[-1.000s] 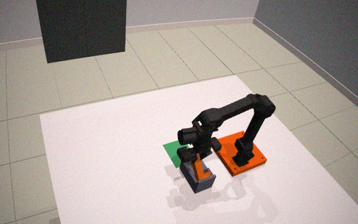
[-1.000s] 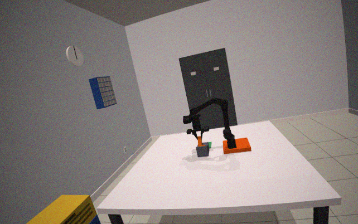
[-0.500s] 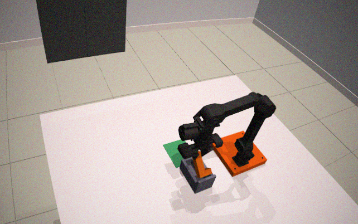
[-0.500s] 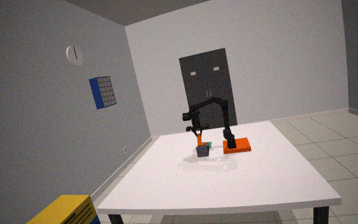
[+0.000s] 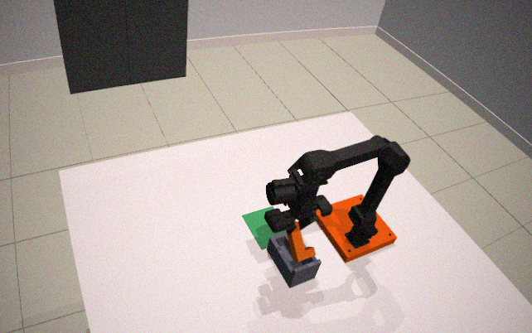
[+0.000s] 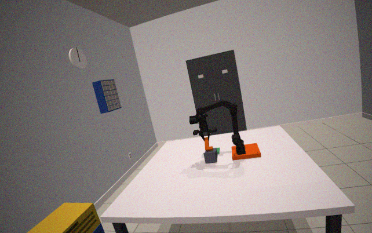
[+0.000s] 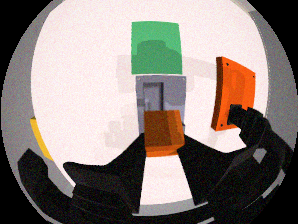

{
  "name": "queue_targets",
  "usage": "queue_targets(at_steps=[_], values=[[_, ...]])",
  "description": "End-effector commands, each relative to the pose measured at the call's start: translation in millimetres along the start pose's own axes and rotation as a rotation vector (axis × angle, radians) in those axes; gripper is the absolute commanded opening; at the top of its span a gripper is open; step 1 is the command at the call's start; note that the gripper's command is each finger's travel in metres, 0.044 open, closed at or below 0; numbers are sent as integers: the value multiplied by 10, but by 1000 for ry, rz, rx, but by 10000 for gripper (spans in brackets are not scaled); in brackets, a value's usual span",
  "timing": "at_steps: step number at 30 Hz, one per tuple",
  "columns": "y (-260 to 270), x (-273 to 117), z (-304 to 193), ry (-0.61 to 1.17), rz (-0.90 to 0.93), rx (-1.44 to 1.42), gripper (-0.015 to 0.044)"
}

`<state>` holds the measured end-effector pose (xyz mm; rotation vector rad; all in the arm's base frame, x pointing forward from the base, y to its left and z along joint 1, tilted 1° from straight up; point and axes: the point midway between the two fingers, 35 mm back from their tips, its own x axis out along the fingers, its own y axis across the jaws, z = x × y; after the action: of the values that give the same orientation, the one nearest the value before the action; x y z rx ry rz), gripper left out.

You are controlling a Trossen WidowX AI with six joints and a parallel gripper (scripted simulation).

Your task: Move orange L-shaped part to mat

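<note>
Pale walls and a tiled floor surround the white desk, with a dark cabinet beyond it. On the side wall I see a round clock and a blue drawer unit; a yellow box stands near a desk corner, cut off by the exterior view's lower edge.

My black arm rises from an orange base plate and arches over to the work. The base plate is the nearest neighbour of the tray on one side, with a strip of desk between. On the tray's other side, away from the base, the desk surface reaches well out to its edge.

The grey tray has the green mat just beside it; in the top view my pincer's housing hides part of the mat, and only a sliver shows in the exterior view.

My pincer is closed on the raised end of the orange part. The part stands steeply upright, its L-shaped end lowest, over the tray. I cannot tell whether that end touches the tray. From the wrist, the part's near end hides its lower length and some of the pocket.
</note>
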<state>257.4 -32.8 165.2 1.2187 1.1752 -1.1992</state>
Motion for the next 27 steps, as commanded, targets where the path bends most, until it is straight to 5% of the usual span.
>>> queue_targets(at_steps=[1,27], values=[[-3,-7,69,3,1,-1,0],[-105,13,1108,-6,0,-1,0]])
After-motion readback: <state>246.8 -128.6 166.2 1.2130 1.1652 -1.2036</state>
